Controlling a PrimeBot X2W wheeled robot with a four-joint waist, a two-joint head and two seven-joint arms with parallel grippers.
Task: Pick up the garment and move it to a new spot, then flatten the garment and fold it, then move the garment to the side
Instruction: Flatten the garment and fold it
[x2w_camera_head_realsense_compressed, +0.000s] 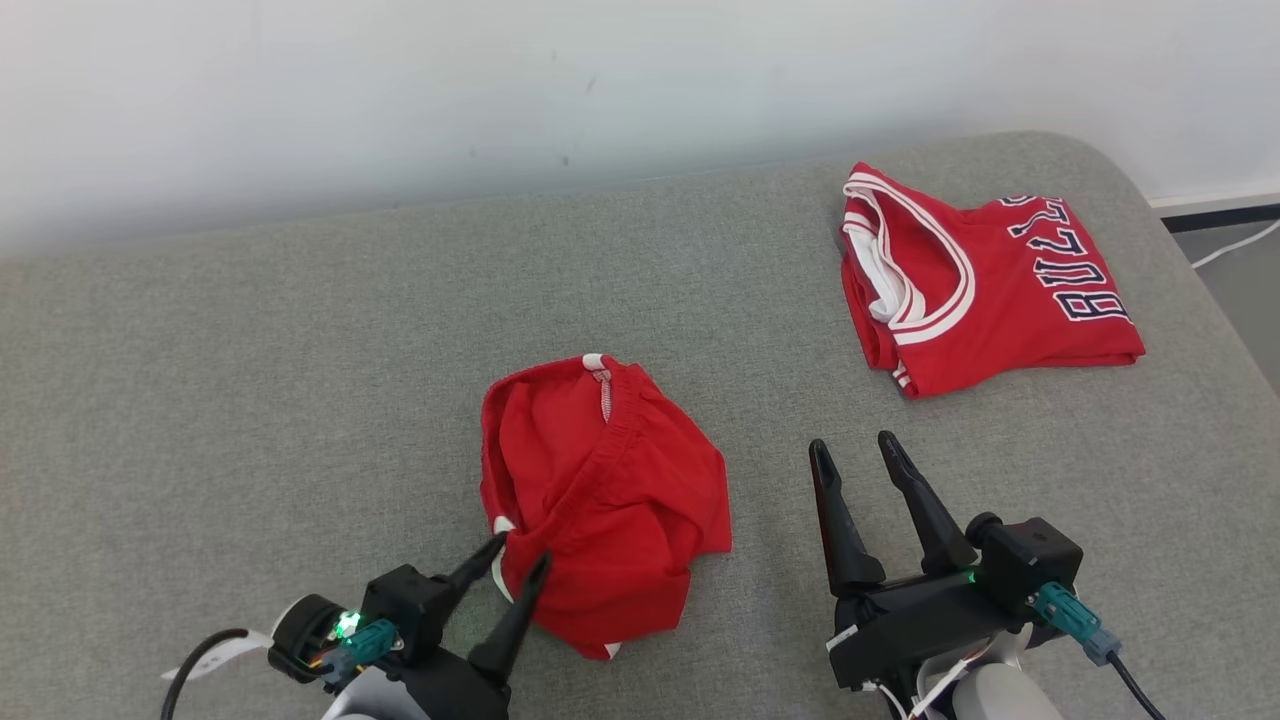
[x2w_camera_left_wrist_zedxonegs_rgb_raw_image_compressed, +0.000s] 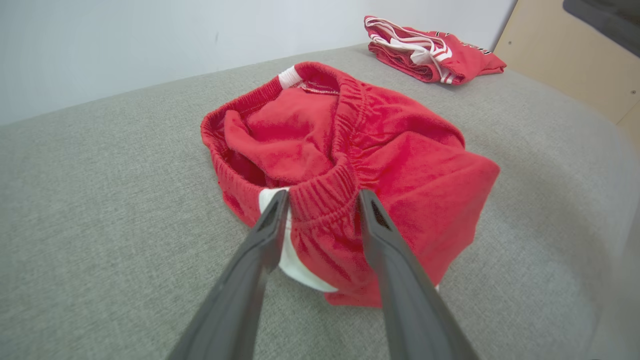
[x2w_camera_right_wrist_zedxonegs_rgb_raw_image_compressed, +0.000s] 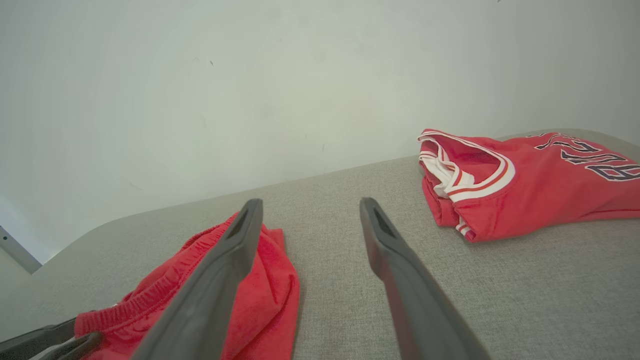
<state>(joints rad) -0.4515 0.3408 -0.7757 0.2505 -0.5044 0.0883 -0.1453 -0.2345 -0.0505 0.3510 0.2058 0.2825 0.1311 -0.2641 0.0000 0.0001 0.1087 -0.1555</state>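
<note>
Red shorts (x2w_camera_head_realsense_compressed: 600, 490) are the garment we take to be our job, and we place them by working down from the biggest thing in sight. Largest is the grey padded surface (x2w_camera_head_realsense_compressed: 250, 400), running out to a pale wall (x2w_camera_head_realsense_compressed: 400, 90) at twelve o'clock. Next is a folded red jersey (x2w_camera_head_realsense_compressed: 985, 285), well apart at about one o'clock in the head view, and we leave it alone. Then come the shorts themselves, a crumpled heap just below the middle of the surface. Their long axis runs roughly from eleven to five o'clock, with the open waist toward the wall.

Our right gripper (x2w_camera_head_realsense_compressed: 853, 443) hovers over bare surface with its fingers spread wide and nothing between them, and the shorts lie at its nine o'clock. Our left gripper (x2w_camera_head_realsense_compressed: 520, 552) is the nearer arm and sits at the heap's seven o'clock corner, with the bulk of the cloth toward its one o'clock. Its fingers (x2w_camera_left_wrist_zedxonegs_rgb_raw_image_compressed: 276, 210) stand apart astride a bunched stretch of the elastic waistband (x2w_camera_left_wrist_zedxonegs_rgb_raw_image_compressed: 322, 192). Whether they already press the cloth we cannot quite tell from the wrist view. We judge the lift turns on that bunch staying between them
</note>
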